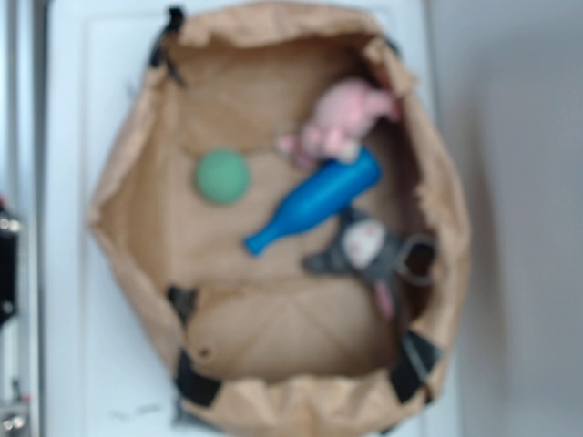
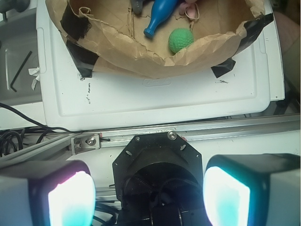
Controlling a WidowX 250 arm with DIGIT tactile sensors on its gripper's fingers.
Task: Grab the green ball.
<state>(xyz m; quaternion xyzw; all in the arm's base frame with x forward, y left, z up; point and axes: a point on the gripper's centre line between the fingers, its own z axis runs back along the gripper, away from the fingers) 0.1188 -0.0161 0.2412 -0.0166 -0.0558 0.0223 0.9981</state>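
Fingers point(image 2: 70, 197) spread wide, hovering apart from green ball point(image 2: 181, 40).

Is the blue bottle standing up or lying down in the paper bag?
Lying down. The blue bottle rests on its side on the floor of the brown paper bag, its neck pointing toward the green ball's side.

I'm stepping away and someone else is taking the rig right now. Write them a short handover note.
Hand: open, empty, well back from the paper-lined bin, over the rail beside the white tray.
Green ball: on the bin floor, apart from the other things, nothing on top of it.
Nearby: blue bottle lying on its side, pink plush and grey plush beyond it.
Done: nothing yet.
Left: move over the bin, descend on the ball, close, lift.
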